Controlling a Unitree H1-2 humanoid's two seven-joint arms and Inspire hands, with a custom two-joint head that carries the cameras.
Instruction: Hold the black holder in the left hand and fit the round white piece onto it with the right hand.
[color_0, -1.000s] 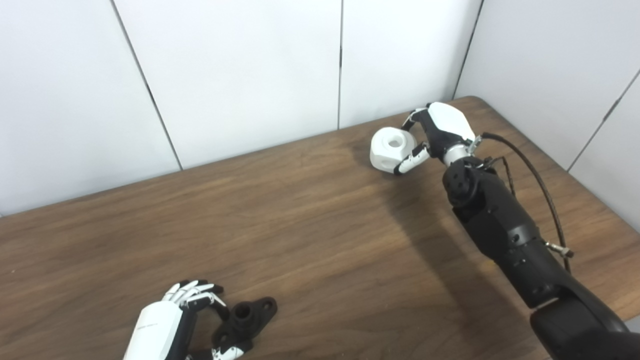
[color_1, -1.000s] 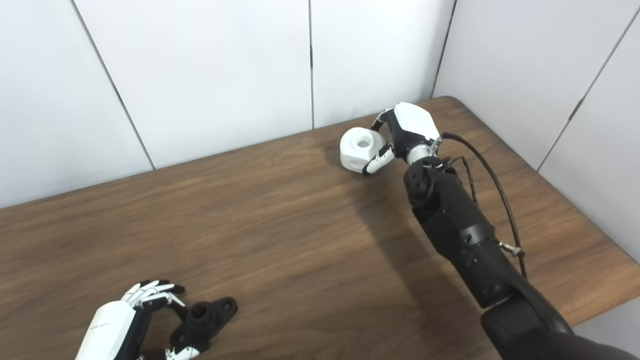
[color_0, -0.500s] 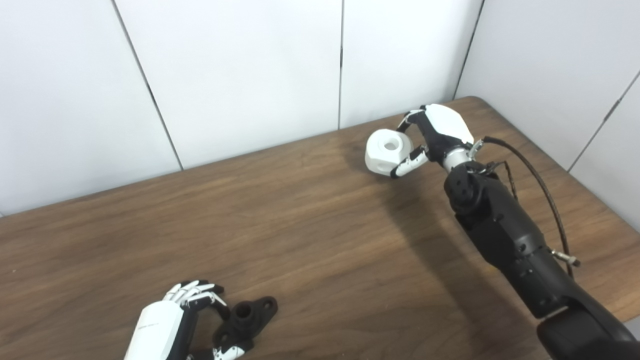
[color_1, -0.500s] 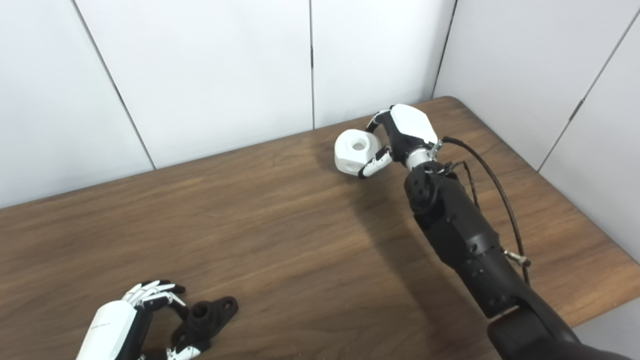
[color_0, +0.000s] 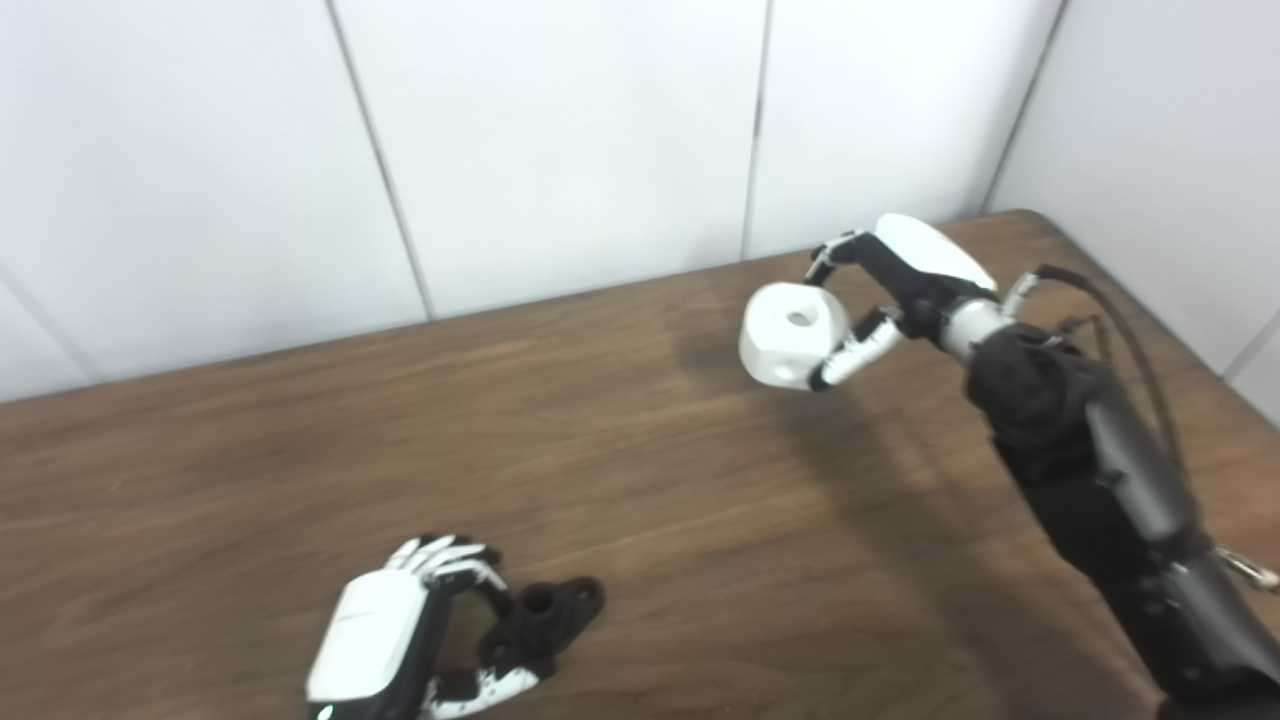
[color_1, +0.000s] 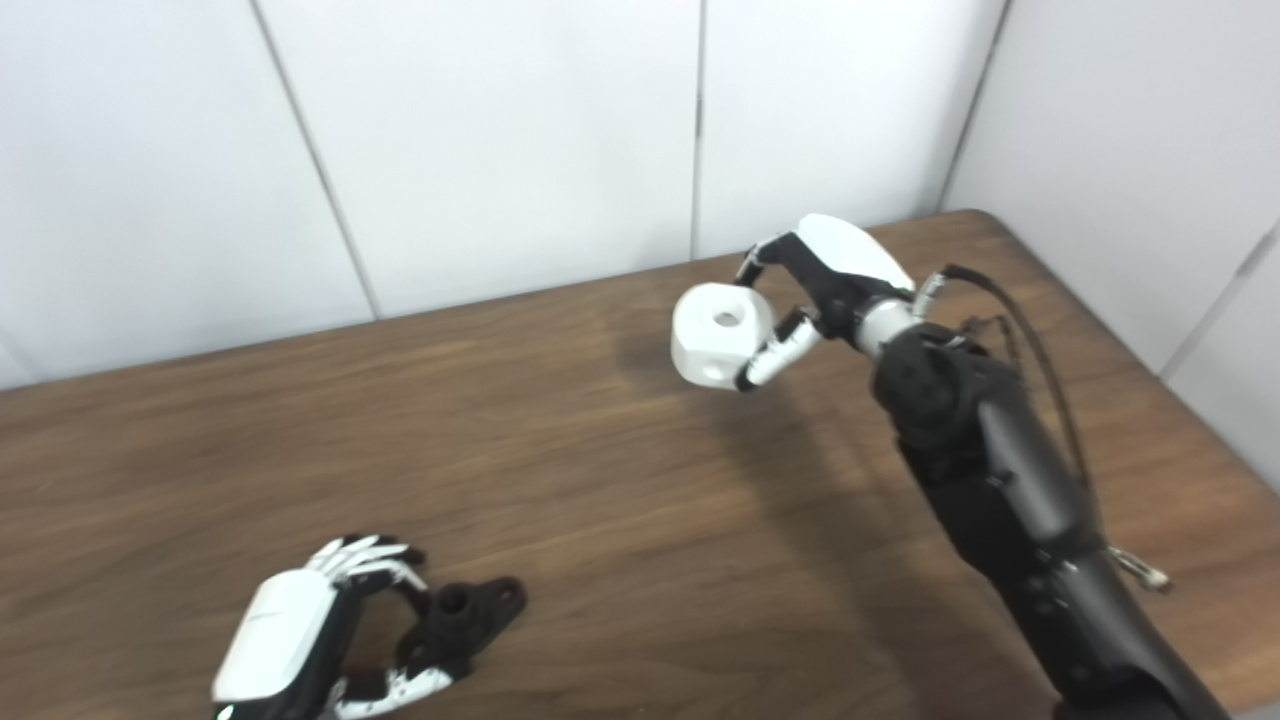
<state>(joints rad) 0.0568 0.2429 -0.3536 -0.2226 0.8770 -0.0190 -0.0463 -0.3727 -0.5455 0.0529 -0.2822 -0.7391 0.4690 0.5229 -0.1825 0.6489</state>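
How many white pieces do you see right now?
1. The white piece is in the right hand, raised over the far right of the table. No other shows; the left hand is at the black holder.

I see my right hand (color_0: 900, 275) gripping the round white piece (color_0: 793, 333) above the wooden table (color_0: 640, 450), its hole facing up, while my left hand (color_0: 400, 625) curls around the black holder (color_0: 545, 615) near the front edge
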